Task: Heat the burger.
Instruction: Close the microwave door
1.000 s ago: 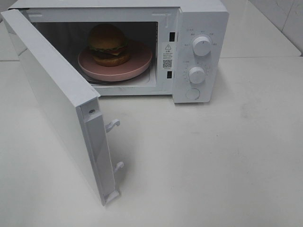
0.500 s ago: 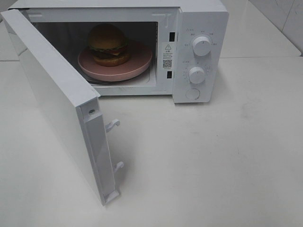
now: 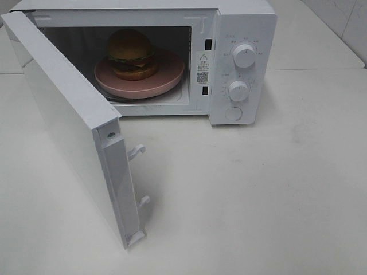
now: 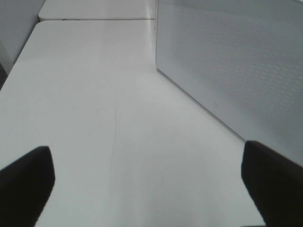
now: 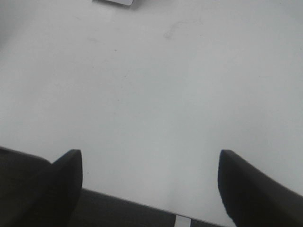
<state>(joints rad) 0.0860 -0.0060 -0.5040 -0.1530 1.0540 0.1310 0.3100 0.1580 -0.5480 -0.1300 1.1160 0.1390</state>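
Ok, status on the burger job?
Left hand, right hand open, empty. Burger on plate inside microwave. Door wide open, nothing in its swing.

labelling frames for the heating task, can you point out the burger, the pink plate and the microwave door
burger [image 3: 131,50]: exterior high view, front of its top bun
pink plate [image 3: 167,74]: exterior high view, bare surface right of the burger
microwave door [image 3: 74,126]: exterior high view, its broad white face
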